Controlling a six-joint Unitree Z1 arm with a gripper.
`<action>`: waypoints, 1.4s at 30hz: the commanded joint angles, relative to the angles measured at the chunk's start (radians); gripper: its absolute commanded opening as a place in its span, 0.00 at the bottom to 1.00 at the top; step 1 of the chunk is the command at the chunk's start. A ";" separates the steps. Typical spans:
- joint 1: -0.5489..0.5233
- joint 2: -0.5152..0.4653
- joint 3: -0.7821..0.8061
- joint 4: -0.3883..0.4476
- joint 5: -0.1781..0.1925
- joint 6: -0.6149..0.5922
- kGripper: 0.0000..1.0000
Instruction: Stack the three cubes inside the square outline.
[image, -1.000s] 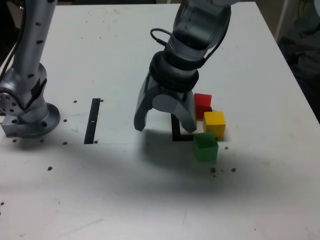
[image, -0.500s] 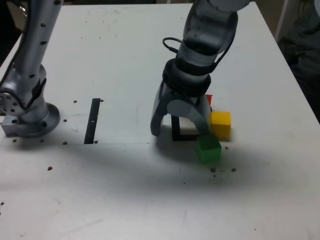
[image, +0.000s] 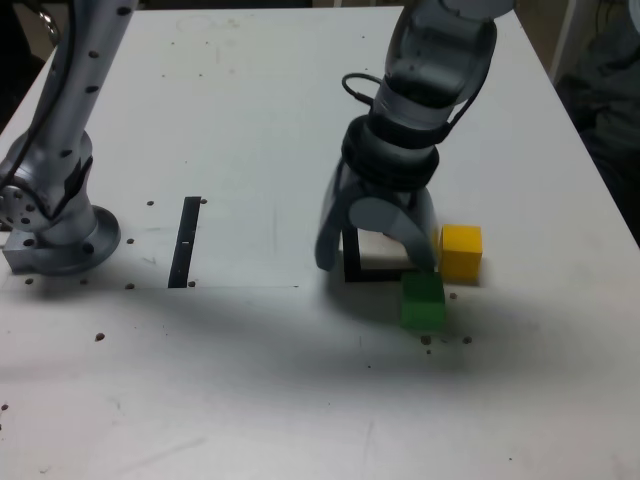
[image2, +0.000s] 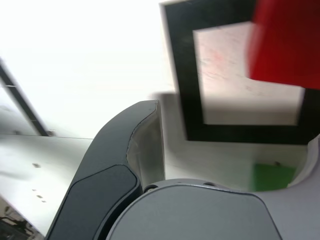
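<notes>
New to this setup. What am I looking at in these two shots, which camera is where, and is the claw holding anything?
It is a single robot arm ending in a two-fingered claw. One picture comes from a camera off to the side, looking down on a white table. The other comes from a camera on the arm's wrist, so part of the claw fills its foreground.

On the table are a black square outline, a separate black strip, and three small cubes: green, yellow and red. The red one shows only in the wrist picture, overlapping the square; the arm hides it from the side.

The claw is open, low over the square, and holds nothing. One finger looks very near the green cube.
</notes>
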 joint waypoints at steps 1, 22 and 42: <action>0.002 -0.037 -0.008 0.032 0.018 -0.010 0.99; 0.093 0.035 -0.188 0.131 0.075 0.096 0.98; 0.171 0.128 -0.252 0.132 0.063 0.140 0.70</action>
